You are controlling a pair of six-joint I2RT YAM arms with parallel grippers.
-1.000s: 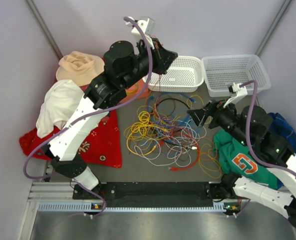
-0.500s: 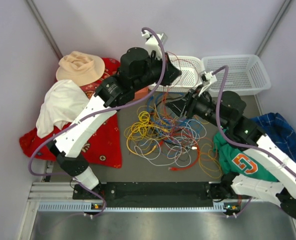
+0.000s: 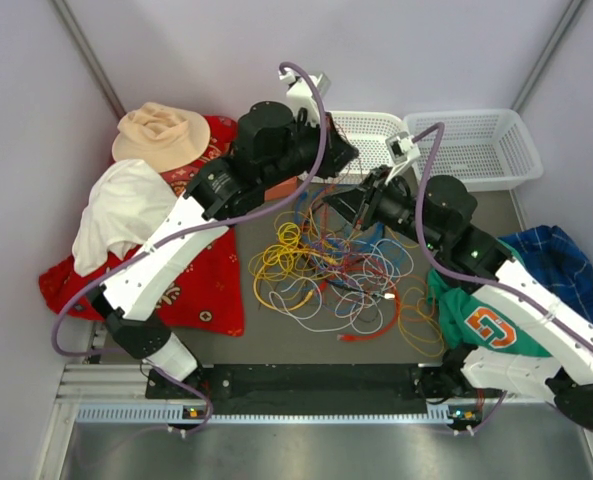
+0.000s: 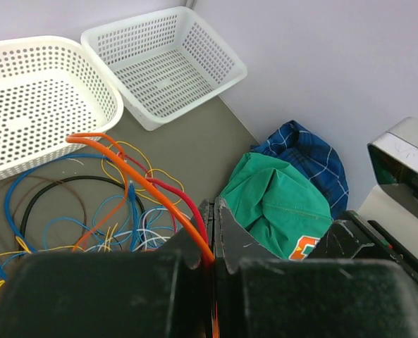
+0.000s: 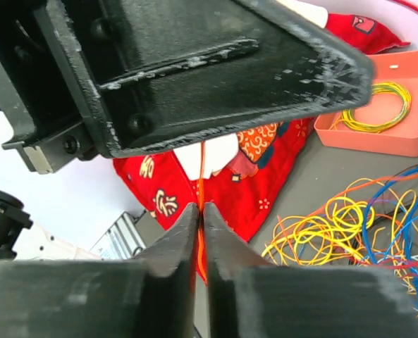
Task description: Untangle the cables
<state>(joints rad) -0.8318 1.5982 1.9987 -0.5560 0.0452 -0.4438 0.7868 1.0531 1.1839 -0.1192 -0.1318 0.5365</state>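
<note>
**Status.** L gripper [image 4: 214, 211] is raised over the far side of the counter [image 3: 276, 345], jaws fully shut on an orange cable [image 4: 127, 172] and a red one. Those strands run down from it into the cables [image 3: 326, 265], a loose multi-colour heap at counter centre, just in front of the white baskets [image 3: 376, 150]. R gripper [image 5: 200, 215] sits just in front of the L one. Its jaws are all but together, w/ the same orange strand pinched between them.

**Procedure (my read, standing by):**
1. Hold the L grip firm, since it acts as the anchor.
2. Draw the R gripper away along the strand, slowly, so loops feed out one at a time.
3. Watch the heap. If other wires lift w/ the orange one, stop & ease back, as a knot prob. tightens under load.
4. Don't drag plugs through loops.
</note>
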